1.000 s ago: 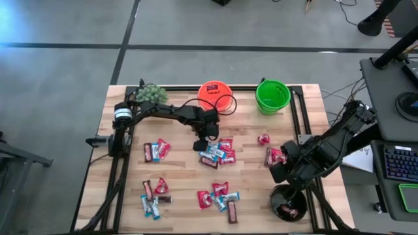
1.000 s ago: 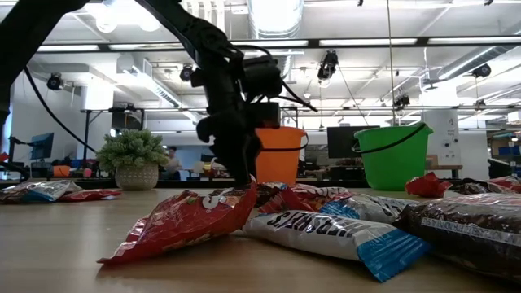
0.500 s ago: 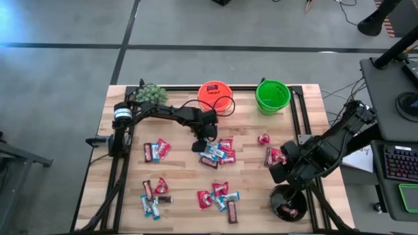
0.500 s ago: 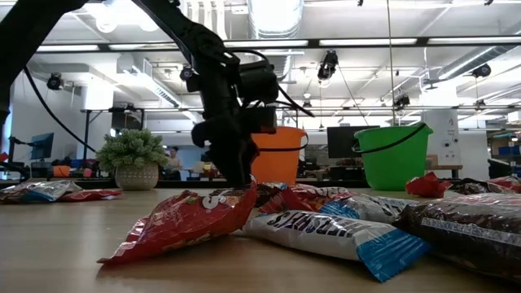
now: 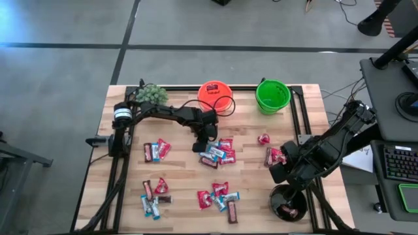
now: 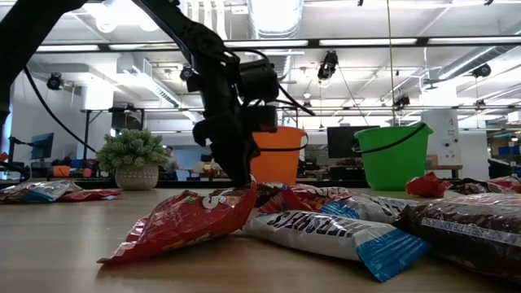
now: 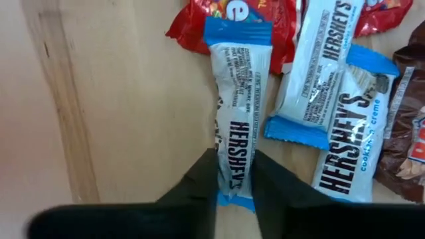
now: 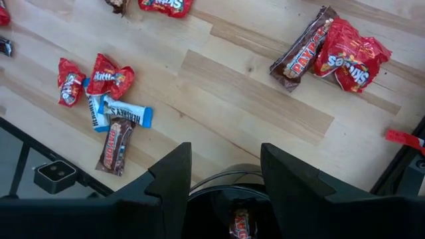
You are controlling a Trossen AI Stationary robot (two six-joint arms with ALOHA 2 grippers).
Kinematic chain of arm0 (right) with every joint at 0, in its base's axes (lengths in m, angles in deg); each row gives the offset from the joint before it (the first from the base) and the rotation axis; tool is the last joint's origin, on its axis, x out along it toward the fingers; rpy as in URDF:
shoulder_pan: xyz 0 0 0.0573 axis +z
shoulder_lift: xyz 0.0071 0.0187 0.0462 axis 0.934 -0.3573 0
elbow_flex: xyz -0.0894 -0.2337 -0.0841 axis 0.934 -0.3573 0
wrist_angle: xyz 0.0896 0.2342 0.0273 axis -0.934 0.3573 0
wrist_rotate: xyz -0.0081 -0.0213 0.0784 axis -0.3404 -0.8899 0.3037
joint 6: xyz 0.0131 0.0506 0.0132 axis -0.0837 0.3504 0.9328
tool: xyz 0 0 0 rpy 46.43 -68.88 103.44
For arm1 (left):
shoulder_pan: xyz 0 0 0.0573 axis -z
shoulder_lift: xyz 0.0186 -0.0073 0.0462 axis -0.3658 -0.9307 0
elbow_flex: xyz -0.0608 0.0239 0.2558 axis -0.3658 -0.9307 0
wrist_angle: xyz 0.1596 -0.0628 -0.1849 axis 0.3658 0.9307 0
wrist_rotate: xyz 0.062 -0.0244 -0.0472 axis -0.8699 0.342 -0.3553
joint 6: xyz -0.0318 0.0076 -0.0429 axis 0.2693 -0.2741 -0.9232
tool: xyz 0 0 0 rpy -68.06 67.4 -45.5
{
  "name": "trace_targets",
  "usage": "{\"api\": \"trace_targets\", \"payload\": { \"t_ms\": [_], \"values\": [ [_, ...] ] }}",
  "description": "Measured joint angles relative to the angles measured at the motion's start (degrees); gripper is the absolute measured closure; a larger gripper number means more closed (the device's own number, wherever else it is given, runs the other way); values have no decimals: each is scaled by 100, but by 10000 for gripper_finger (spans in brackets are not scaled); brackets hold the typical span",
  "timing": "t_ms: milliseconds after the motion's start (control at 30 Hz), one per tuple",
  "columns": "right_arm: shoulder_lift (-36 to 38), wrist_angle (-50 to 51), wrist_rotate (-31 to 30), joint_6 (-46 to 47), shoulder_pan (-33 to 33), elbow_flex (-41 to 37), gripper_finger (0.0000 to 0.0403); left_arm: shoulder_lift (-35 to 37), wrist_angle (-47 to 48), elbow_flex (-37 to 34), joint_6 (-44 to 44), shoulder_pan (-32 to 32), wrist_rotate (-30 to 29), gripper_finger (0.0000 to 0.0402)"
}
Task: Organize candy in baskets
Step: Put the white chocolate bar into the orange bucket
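We look down on a wooden table (image 5: 176,176) with the candy scattered in several clusters across it, the orange pail (image 5: 215,95) and green pail (image 5: 272,95) standing at the far edge and the black bowl (image 5: 287,203) at the near right corner. Our left arm reaches out over the middle cluster of candy (image 5: 217,153), and our right arm waits over the black bowl, so for this cluster the left is plainly the nearer. The right gripper (image 8: 222,179) hangs with its fingers spread apart and nothing between them; the bowl shows below it with one wrapper already inside. The left gripper (image 7: 234,182) is down at the table on the left edge of the middle cluster, and its fingers are pinched in on the near end of a blue-and-white bar (image 7: 238,126). That bar runs straight away from the wrist, its long axis in line with the gripper's reach and the fingers closing across its narrow width, so we judge the grip is taken crosswise at one end, not at the middle. A second blue-and-white bar (image 7: 332,113) lies just beside it, and a red packet (image 7: 229,20) is at the held bar's far end, apparently partly under it. We judge that a straight lift should clear both, though the free end may sag and drag.
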Motion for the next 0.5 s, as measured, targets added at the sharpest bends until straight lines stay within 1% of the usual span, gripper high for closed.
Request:
{"api": "trace_targets", "payload": {
  "t_ms": [33,200,500],
  "values": [
    [0,2,2,-2,-1,0,232,0,0,2,-2,0,6,387],
    [0,2,0,-2,0,0,232,0,104,2,-4,0,277,393],
    [0,5,2,-7,1,0,232,104,409,-16,0,6,308,399]
  ]
}}
